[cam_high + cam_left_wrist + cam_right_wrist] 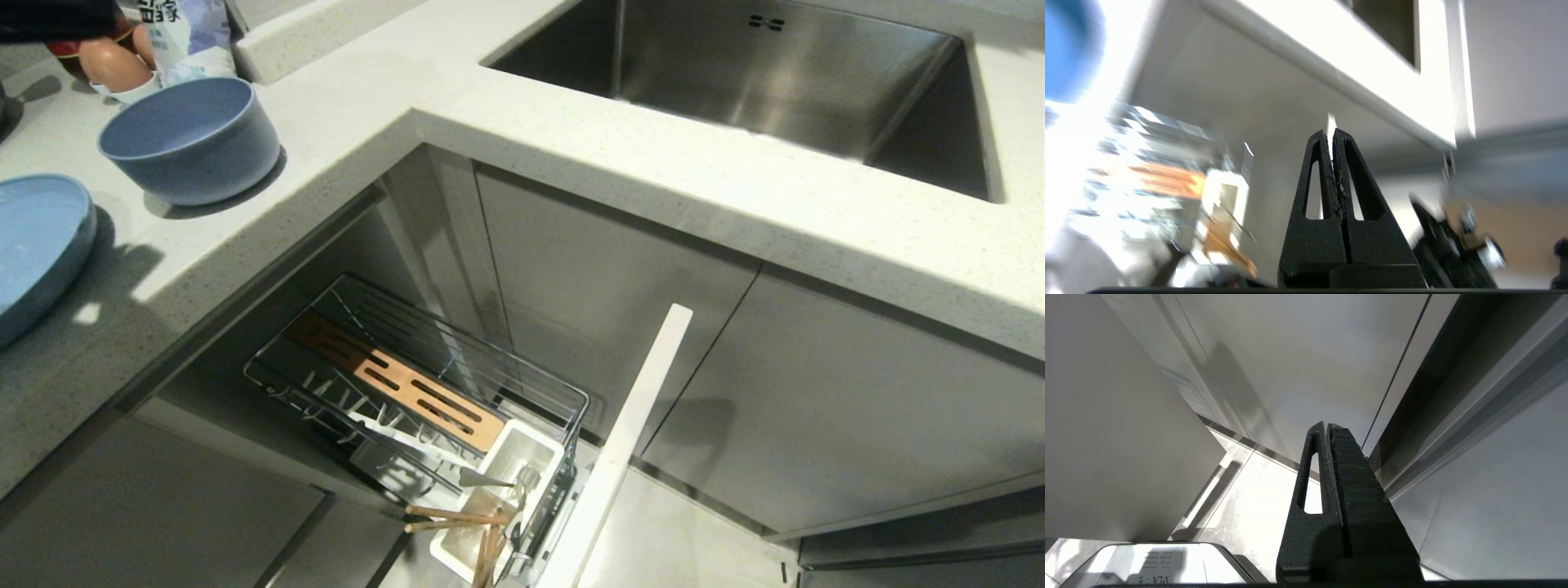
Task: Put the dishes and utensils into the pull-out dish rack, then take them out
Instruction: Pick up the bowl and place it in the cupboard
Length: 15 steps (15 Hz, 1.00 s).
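The pull-out dish rack point(424, 384) stands drawn out below the counter, its wooden strip point(396, 380) bare and its white front panel point(620, 457) towards me. The wooden chopsticks point(457, 516) and the silver utensil point(498, 480) stick out of the white cutlery box point(510, 498). On the counter sit the light blue bowl point(192, 139) and the light blue plate point(37, 245). My left gripper point(1330, 132) is shut and empty, off to the side of the rack point(1147, 179), which shows blurred. My right gripper point(1327, 425) hangs shut by the cabinet fronts.
A steel sink point(759, 73) lies in the counter point(653, 188) at the back right. A packet and eggs point(155, 41) stand behind the bowl. Grey cabinet doors point(816, 392) flank the rack, with pale floor point(678, 539) beside the panel.
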Tool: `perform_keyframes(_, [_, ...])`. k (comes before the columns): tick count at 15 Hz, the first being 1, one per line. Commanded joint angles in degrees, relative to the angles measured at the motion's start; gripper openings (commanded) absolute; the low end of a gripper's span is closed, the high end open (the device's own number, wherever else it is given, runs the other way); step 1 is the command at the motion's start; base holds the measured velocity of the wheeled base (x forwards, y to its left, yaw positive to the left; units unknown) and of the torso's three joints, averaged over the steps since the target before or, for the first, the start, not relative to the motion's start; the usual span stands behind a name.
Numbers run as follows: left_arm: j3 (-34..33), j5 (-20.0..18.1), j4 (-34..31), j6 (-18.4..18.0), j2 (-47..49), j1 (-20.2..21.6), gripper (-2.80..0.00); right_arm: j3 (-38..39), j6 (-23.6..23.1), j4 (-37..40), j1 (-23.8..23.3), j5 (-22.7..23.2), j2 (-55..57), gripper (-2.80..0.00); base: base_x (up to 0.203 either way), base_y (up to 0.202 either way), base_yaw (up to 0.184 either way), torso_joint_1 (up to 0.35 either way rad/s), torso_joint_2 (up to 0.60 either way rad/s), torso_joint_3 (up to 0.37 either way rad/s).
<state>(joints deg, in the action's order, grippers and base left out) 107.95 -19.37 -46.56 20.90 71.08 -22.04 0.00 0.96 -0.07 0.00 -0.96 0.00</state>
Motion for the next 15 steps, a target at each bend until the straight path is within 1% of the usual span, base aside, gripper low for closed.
perform_keyframes(1, [-0.4, -0.1, 0.3, -0.4, -5.0, 4.5, -2.8, 0.0, 0.0, 0.0, 0.0, 0.0, 0.0, -2.8, 0.0, 0.0, 0.0, 0.0, 0.0, 0.0])
perform_keyframes(2, [-0.4, -0.1, 0.5, -1.2, -5.5, 7.0, -2.8, 0.1, 0.0, 0.0, 0.0, 0.0, 0.0, -2.8, 0.0, 0.0, 0.0, 0.0, 0.0, 0.0])
perform_keyframes(4, [-0.4, 0.2, 0.8, -3.1, -5.8, 13.8, -2.8, 0.0, 0.0, 0.0, 0.0, 0.0, 0.0, -2.8, 0.0, 0.0, 0.0, 0.0, 0.0, 0.0])
perform_keyframes(5, [-0.5, 0.5, 1.3, -3.7, -5.1, 16.5, -2.8, 0.0, 0.0, 0.0, 0.0, 0.0, 0.0, -2.8, 0.0, 0.0, 0.0, 0.0, 0.0, 0.0])
perform_keyframes(6, [-0.5, 1.8, 1.9, -4.0, -3.4, 17.9, -2.8, 0.0, 0.0, 0.0, 0.0, 0.0, 0.0, -2.8, 0.0, 0.0, 0.0, 0.0, 0.0, 0.0])
perform_keyframes(7, [-0.5, 4.9, 2.2, -4.2, -1.8, 18.2, -2.8, 0.0, 0.0, 0.0, 0.0, 0.0, 0.0, -2.8, 0.0, 0.0, 0.0, 0.0, 0.0, 0.0])
perform_keyframes(8, [-0.4, 8.1, 2.3, -4.5, -0.5, 18.1, -2.8, 0.0, 0.0, 0.0, 0.0, 0.0, 0.0, -2.8, 0.0, 0.0, 0.0, 0.0, 0.0, 0.0])
perform_keyframes(9, [-0.3, 12.4, 2.4, -4.9, 0.9, 17.7, -2.8, 0.0, 0.0, 0.0, 0.0, 0.0, 0.0, -2.8, 0.0, 0.0, 0.0, 0.0, 0.0, 0.0])
perform_keyframes(10, [-0.3, 16.8, 2.6, -5.1, 2.5, 16.2, -2.8, 0.1, 0.0, 0.0, 0.0, 0.0, 0.0, -2.8, 0.0, 0.0, 0.0, 0.0, 0.0, 0.0])
perform_keyframes(11, [-0.3, 19.8, 2.7, -5.1, 3.3, 13.8, -2.8, 0.1, 0.0, 0.0, 0.0, 0.0, 0.0, -2.8, 0.0, 0.0, 0.0, 0.0, 0.0, 0.0])
perform_keyframes(12, [-0.5, 22.2, 2.6, -5.0, 4.1, 10.7, -2.8, 0.0, 0.0, 0.0, 0.0, 0.0, 0.0, -2.8, 0.0, 0.0, 0.0, 0.0, 0.0, 0.0])
perform_keyframes(13, [-0.8, 23.7, 2.6, -4.9, 4.6, 7.6, -2.8, 0.0, 0.0, 0.0, 0.0, 0.0, 0.0, -2.8, 0.0, 0.0, 0.0, 0.0, 0.0, 0.0])
perform_keyframes(14, [-1.3, 24.5, 2.6, -4.6, 5.2, 5.6, -2.8, 0.0, 0.0, 0.0, 0.0, 0.0, 0.0, -2.8, 0.0, 0.0, 0.0, 0.0, 0.0, 0.0])
perform_keyframes(15, [-1.6, 24.8, 2.6, -4.1, 5.6, 4.6, -2.8, 0.0, 0.0, 0.0, 0.0, 0.0, 0.0, -2.8, 0.0, 0.0, 0.0, 0.0, 0.0, 0.0])
